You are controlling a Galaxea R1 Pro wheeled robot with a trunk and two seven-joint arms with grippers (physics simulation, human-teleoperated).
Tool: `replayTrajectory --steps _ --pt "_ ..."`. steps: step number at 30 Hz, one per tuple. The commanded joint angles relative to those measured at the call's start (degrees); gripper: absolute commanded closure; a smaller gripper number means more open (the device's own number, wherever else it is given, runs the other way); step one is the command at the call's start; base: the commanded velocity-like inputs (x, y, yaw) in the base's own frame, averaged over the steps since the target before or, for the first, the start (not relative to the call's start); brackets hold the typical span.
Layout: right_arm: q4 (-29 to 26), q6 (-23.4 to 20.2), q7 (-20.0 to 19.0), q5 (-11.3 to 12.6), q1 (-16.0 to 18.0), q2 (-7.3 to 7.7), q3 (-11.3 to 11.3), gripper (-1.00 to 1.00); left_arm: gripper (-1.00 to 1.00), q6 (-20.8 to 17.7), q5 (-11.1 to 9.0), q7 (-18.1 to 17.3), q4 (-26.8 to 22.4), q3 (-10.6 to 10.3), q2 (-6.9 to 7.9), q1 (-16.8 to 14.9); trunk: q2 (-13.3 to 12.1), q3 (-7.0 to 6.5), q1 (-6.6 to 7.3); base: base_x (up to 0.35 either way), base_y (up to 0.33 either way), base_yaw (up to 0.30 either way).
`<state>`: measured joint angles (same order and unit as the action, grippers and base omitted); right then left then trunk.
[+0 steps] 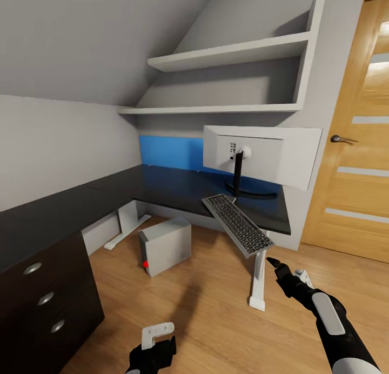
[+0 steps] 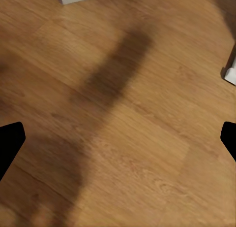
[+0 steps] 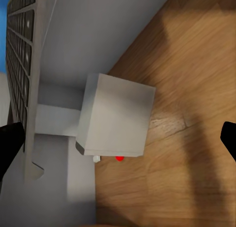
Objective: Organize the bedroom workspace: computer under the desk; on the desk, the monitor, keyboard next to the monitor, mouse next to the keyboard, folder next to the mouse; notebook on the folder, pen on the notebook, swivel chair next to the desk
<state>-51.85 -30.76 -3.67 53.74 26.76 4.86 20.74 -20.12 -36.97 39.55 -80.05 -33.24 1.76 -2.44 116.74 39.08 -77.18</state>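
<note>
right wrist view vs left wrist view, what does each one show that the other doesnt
The right wrist view alone shows the slim dark grey keyboard edge-on, with the red light on the pale grey box-shaped computer. Both wrist views show a long dark shadow across the planks. Both share the light wood plank floor and black fingertips of an open tool at the frame edges.

open floor (image 1: pixel 216 309), keyboard (image 1: pixel 237 225) overhanging desk (image 1: pixel 162 185)

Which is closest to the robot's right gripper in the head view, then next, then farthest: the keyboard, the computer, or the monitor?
From the right gripper:
1. Keyboard, hanging tilted off the desk edge, just above the gripper.
2. Computer, on the floor under the desk, toward the left.
3. Monitor, standing on the desk, farthest back.
</note>
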Motion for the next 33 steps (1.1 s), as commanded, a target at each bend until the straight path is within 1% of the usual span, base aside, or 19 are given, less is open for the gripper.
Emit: replayTrajectory --steps 1,8,17,23,29,33 --pt "-0.01 -0.35 -0.19 -0.04 0.05 -0.02 0.18 -1.0 -1.0 -0.13 -0.31 0.43 -0.09 -0.17 0.04 -0.06 0.03 0.06 0.0 0.065 0.0 0.0" --pt "0.07 -0.35 -0.22 -0.04 0.05 -0.09 0.09 -1.0 -1.0 -0.14 -0.43 0.28 -0.03 -0.24 0.0 -0.07 0.03 0.06 0.0 0.067 0.007 0.0" --pt "0.07 -0.35 -0.28 -0.04 0.05 -0.11 0.09 -1.0 -1.0 -0.19 -0.47 0.3 0.16 -0.25 -0.02 -0.03 0.03 0.06 0.0 0.127 0.082 0.0" --pt "0.08 -0.35 -0.28 -0.05 0.05 -0.11 0.09 -1.0 -1.0 -0.26 -0.52 0.4 0.22 -0.25 -0.08 -0.07 -2.38 -1.02 1.32 0.01 0.006 0.0" --pt "0.08 -0.35 -0.28 -0.08 0.05 -0.11 0.09 -1.0 -1.0 -0.21 -0.51 0.43 0.24 -0.25 -0.05 -0.06 -2.38 -1.02 1.32 0.006 0.002 0.0" --pt "0.08 -0.35 -0.28 -0.11 0.05 -0.11 0.09 -1.0 -1.0 -0.19 -0.48 0.42 0.24 -0.25 -0.02 -0.06 -2.38 -1.02 1.32 0.14 0.059 0.0"
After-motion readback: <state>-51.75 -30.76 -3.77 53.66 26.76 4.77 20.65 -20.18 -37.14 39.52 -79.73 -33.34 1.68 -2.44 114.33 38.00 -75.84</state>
